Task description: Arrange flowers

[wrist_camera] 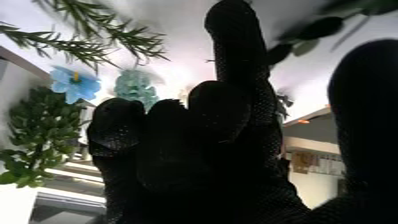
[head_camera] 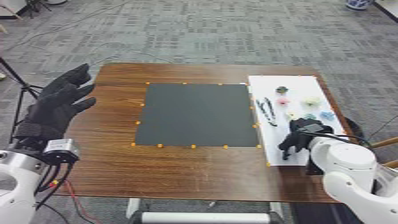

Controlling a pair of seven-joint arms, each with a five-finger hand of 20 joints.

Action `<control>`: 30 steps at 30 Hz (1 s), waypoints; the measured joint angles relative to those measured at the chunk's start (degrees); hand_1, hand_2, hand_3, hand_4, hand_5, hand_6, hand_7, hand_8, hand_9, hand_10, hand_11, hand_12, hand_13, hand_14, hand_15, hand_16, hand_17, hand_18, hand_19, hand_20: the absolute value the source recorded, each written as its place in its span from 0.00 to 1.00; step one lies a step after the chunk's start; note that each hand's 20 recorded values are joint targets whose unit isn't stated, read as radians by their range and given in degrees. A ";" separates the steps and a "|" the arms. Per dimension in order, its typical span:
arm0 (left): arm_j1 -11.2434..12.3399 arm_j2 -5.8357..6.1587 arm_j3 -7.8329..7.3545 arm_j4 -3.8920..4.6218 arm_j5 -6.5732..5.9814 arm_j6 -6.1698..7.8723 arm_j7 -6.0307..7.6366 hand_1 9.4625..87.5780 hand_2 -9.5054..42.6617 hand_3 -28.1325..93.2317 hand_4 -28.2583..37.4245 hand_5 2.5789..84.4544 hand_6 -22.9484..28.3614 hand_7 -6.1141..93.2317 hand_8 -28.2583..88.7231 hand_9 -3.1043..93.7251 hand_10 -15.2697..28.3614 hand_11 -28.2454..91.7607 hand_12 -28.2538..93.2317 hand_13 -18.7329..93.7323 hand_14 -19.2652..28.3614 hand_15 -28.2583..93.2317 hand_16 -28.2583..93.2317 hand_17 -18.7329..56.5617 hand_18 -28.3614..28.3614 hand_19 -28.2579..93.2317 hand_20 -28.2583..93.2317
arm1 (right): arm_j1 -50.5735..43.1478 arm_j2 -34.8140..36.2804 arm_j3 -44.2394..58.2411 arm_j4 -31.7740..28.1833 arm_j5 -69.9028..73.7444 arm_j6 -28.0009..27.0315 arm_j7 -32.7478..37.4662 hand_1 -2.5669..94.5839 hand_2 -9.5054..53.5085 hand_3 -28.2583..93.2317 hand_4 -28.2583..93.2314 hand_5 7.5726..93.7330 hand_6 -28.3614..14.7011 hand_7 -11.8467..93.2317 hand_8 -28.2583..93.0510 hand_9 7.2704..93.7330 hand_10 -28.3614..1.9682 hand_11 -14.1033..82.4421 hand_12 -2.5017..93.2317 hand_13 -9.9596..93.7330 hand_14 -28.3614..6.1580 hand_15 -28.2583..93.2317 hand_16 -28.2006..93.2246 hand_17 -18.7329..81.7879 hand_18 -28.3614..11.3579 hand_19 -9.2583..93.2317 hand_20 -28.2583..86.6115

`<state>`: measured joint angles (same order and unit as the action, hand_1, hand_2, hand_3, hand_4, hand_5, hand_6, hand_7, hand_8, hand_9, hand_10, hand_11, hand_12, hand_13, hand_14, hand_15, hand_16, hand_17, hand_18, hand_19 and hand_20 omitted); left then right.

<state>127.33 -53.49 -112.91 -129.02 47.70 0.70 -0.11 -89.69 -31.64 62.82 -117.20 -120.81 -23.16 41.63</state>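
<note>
In the head view, taking the dark mat (head_camera: 197, 115) as a clock with twelve at the table's far edge, the white board (head_camera: 295, 155) that bears the flowers lies at three o'clock on the brown wooden table (head_camera: 191, 172). The robot's left hand (head_camera: 60, 102) is raised toward nine o'clock, open, its fingers stretched out and holding nothing. The right hand (head_camera: 305, 126) is over the board, between three and four o'clock; its thumb stands apart from the fingers, one finger is straight and the others curled well in, with nothing gripped. Whether it touches the board cannot be told. Reading the board as its own clock, a small dark green plant piece (head_camera: 282, 90) lies toward twelve, with a pink flower (head_camera: 282, 101) just beside it on the near side. A cream flower (head_camera: 311, 101) sits at one o'clock, a blue flower (head_camera: 327, 115) at three, near the right hand, and slender dark stems (head_camera: 266, 111) between nine and ten. In the right wrist view, a pale blue-green flower (wrist_camera: 135, 86), needle-leaved sprigs (wrist_camera: 115, 32), a leafy green bunch (wrist_camera: 40, 125) and round dark leaves (wrist_camera: 320, 27) show around the black glove. Small orange markers (head_camera: 161, 145) edge the mat.
</note>
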 measured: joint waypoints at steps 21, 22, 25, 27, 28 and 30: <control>0.08 -0.40 -0.20 -0.02 -0.11 0.02 -0.27 0.22 0.00 0.79 0.01 0.21 0.47 0.23 0.18 0.18 0.55 0.34 0.41 0.21 0.65 0.51 0.21 0.08 0.85 0.55 0.31 | -3.45 -3.90 0.37 -2.54 -2.09 0.78 0.57 0.46 0.00 0.96 0.06 0.88 0.67 0.43 0.45 0.91 0.74 0.77 0.62 0.89 0.67 0.92 0.65 0.64 0.14 1.00 0.67; 0.07 -0.41 -0.20 -0.02 -0.11 0.03 -0.27 0.22 0.00 0.79 0.01 0.21 0.47 0.23 0.18 0.18 0.55 0.34 0.41 0.21 0.65 0.51 0.21 0.08 0.85 0.55 0.31 | -4.24 -3.76 0.58 -2.51 -1.98 2.94 0.30 0.45 0.00 0.96 0.08 0.87 0.67 0.44 0.45 0.91 0.75 0.77 0.63 0.89 0.67 0.92 0.65 0.64 0.15 1.00 0.67; 0.07 -0.41 -0.21 -0.02 -0.11 0.05 -0.25 0.22 0.00 0.79 0.01 0.21 0.47 0.23 0.18 0.18 0.55 0.34 0.41 0.21 0.65 0.51 0.21 0.08 0.85 0.55 0.31 | -7.16 -3.15 0.99 -2.51 -2.12 10.30 -0.23 0.44 0.00 0.96 0.10 0.85 0.67 0.47 0.46 0.91 0.75 0.77 0.64 0.89 0.67 0.92 0.65 0.64 0.14 1.00 0.67; 0.09 -0.41 -0.31 -0.02 -0.11 0.05 -0.25 0.22 0.00 0.79 0.01 0.21 0.47 0.23 0.18 0.18 0.55 0.34 0.41 0.21 0.65 0.51 0.21 0.08 0.85 0.55 0.31 | -8.88 -2.83 1.36 -2.62 -2.47 13.96 -0.24 0.44 0.00 0.96 0.10 0.85 0.67 0.47 0.46 0.91 0.75 0.77 0.65 0.89 0.67 0.92 0.65 0.64 0.15 1.00 0.67; 0.11 -0.41 -0.40 -0.03 -0.11 0.05 -0.25 0.22 0.00 0.79 0.02 0.21 0.47 0.23 0.18 0.18 0.55 0.34 0.41 0.21 0.65 0.51 0.21 0.08 0.85 0.55 0.31 | -9.50 -2.67 1.54 -2.73 -2.74 15.11 -0.20 0.44 0.00 0.96 0.10 0.85 0.67 0.47 0.46 0.91 0.75 0.77 0.65 0.89 0.67 0.92 0.65 0.64 0.15 1.00 0.67; 0.13 -0.41 -0.56 -0.03 -0.11 0.05 -0.25 0.22 0.00 0.79 0.02 0.21 0.47 0.23 0.18 0.18 0.55 0.34 0.41 0.21 0.65 0.51 0.21 0.08 0.85 0.55 0.31 | -10.14 -2.31 1.77 -3.08 -3.18 16.58 -0.03 0.44 0.00 0.96 0.11 0.85 0.66 0.48 0.46 0.91 0.75 0.77 0.65 0.89 0.67 0.93 0.65 0.64 0.15 1.00 0.67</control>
<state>127.46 -53.90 -113.47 -129.05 47.59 0.75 -0.36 -99.83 -33.95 64.59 -120.29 -123.99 -6.57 41.60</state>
